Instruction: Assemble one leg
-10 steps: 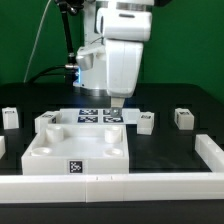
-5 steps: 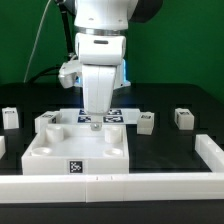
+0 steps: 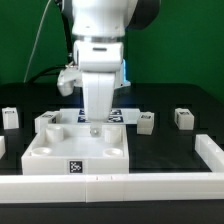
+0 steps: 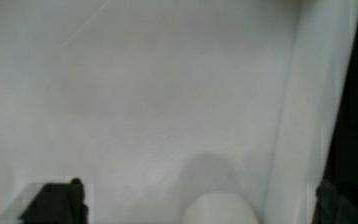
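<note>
The large white tray (image 3: 60, 152) with a marker tag on its front wall lies in the middle. My gripper (image 3: 93, 122) hangs low over its far part, with the fingers spread. In the wrist view the gripper (image 4: 211, 200) shows one dark fingertip (image 4: 55, 202) at each side, the tray's white surface (image 4: 140, 90) close below, and a pale round shape (image 4: 222, 208) between them. It grips nothing. Small white legs lie on the table: one (image 3: 146, 121) on the exterior view's right of the tray, one (image 3: 183, 118) farther right, one (image 3: 10, 117) at far left.
A white block (image 3: 45, 122) stands at the tray's far left corner. The marker board (image 3: 118, 115) lies behind the tray, partly hidden by the arm. A low white wall (image 3: 150, 186) runs along the front and turns back on the right (image 3: 208, 150).
The arm has moved to the exterior view's left and come down, from over the marker board to low over the tray's far part.
</note>
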You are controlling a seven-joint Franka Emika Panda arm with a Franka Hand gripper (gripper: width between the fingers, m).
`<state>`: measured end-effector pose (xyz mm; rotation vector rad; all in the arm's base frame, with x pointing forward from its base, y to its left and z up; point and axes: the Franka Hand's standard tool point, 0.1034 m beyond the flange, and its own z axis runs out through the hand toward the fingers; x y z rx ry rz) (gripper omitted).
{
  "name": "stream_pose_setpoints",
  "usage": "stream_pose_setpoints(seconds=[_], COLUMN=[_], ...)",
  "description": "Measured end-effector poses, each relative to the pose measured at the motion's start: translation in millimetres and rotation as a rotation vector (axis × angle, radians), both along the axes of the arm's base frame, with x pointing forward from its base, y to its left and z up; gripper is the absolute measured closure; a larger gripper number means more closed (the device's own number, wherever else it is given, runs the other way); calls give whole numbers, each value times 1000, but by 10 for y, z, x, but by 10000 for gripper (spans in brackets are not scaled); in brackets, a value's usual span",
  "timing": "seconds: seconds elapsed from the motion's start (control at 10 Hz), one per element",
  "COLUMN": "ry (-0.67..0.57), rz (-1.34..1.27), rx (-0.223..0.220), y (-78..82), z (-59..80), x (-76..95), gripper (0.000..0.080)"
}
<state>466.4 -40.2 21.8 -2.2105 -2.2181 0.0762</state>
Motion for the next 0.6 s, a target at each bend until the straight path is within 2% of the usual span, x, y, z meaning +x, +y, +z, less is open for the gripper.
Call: stream_pose_setpoints(seconds=[0.3,0.5,0.6], ry=[14,18,18], rz=[-2,-3,-4], rx=[6,6,6], y=[13,17,16], z=[-99,-116,-116], x=[-61,-70,-70], gripper=[150,150,260])
